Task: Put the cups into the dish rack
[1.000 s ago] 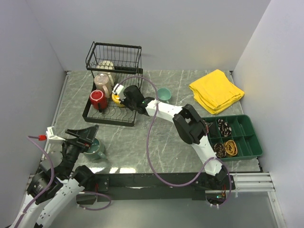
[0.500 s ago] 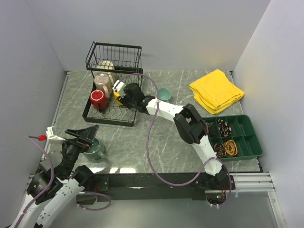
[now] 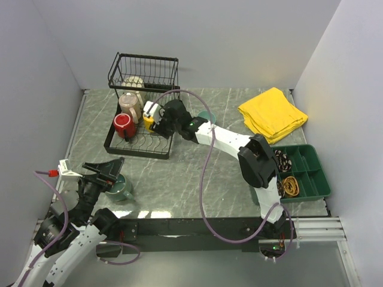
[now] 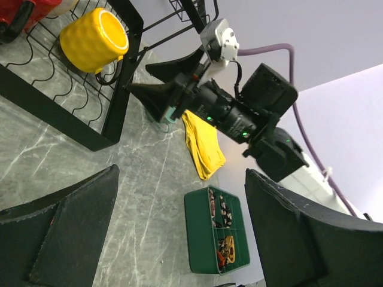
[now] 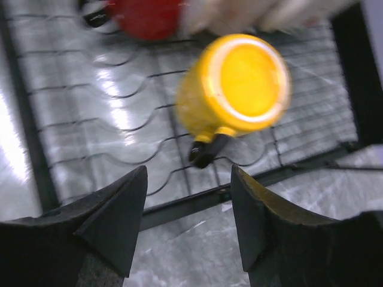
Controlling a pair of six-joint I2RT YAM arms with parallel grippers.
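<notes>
The black dish rack (image 3: 136,152) stands at the back left. It holds a cream mug (image 3: 134,82) under its upper basket, a beige mug (image 3: 128,103), a red mug (image 3: 124,125) and a yellow mug (image 3: 148,123). My right gripper (image 3: 158,125) is open and empty at the rack's right edge. In the right wrist view the yellow mug (image 5: 239,95) lies on the rack wires (image 5: 287,170), apart from my gripper (image 5: 188,209). The small teal mug (image 3: 207,118) sits behind my right arm. My left gripper (image 3: 105,171) is open beside the grey-green mug (image 3: 122,189).
A folded yellow cloth (image 3: 272,115) lies at the back right. A green compartmented tray (image 3: 299,170) with small items sits at the right edge. The left wrist view shows the tray (image 4: 220,239), the cloth (image 4: 203,143) and my right arm (image 4: 239,116).
My right gripper has risen beside the yellow mug, which stays in the rack. The right elbow has swung right. The left arm has not moved.
</notes>
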